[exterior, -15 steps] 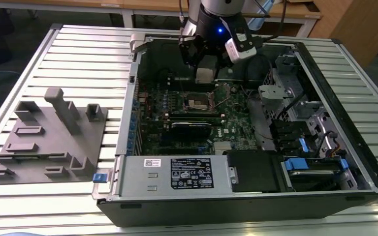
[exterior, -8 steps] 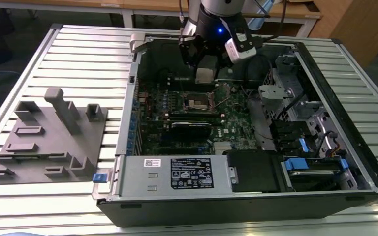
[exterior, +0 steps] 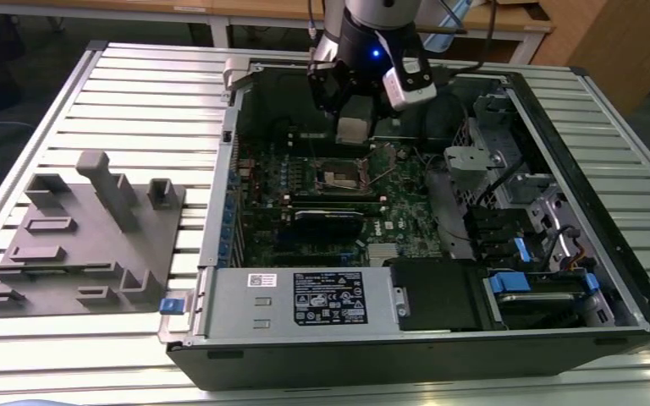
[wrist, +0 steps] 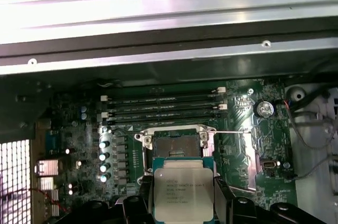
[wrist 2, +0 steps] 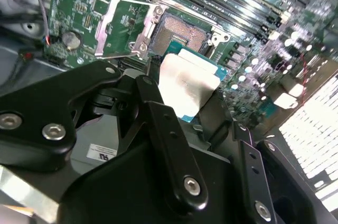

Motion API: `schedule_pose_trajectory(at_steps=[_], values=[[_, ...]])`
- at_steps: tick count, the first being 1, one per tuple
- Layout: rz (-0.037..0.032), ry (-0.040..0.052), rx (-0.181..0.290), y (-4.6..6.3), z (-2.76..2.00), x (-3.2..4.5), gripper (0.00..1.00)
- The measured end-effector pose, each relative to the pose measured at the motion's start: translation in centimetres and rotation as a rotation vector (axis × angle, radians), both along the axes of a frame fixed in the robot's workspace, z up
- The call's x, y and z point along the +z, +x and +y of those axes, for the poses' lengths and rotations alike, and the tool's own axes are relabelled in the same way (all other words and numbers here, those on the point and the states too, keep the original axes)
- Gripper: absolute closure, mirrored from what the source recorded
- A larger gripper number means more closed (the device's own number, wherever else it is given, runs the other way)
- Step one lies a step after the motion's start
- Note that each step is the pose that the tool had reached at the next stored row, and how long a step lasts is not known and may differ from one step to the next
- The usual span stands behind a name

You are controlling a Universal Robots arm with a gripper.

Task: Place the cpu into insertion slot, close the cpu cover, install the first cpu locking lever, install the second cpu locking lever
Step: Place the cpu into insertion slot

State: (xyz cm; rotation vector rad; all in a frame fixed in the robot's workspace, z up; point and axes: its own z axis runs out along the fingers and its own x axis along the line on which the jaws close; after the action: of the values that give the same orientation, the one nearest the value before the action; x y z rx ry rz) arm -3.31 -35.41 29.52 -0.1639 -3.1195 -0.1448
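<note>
Claw: your claw (exterior: 354,127) is pinched onto the cpu (wrist: 179,186), gripping it by two opposite edges.
Cpu: it hangs above the insertion slot (wrist: 177,142), not seated, and looks a bit off to one side.
Cover: the cpu cover (wrist 2: 107,23) looks flipped open beside the slot.
Risk: come down off-centre or tilted and I'd guess a corner catches the slot frame or bends pins.
Other risk: let go too high and it probably drops in crooked.

The slatted metal table (exterior: 133,93) bears 1 open computer case (exterior: 415,359) and 1 grey moulded holder (exterior: 77,254).
</note>
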Motion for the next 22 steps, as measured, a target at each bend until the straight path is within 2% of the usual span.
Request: schedule_pose_trajectory(at_steps=[22], values=[[0.0000,0.0000,-0.389,0.00,0.00,-0.45,0.46]])
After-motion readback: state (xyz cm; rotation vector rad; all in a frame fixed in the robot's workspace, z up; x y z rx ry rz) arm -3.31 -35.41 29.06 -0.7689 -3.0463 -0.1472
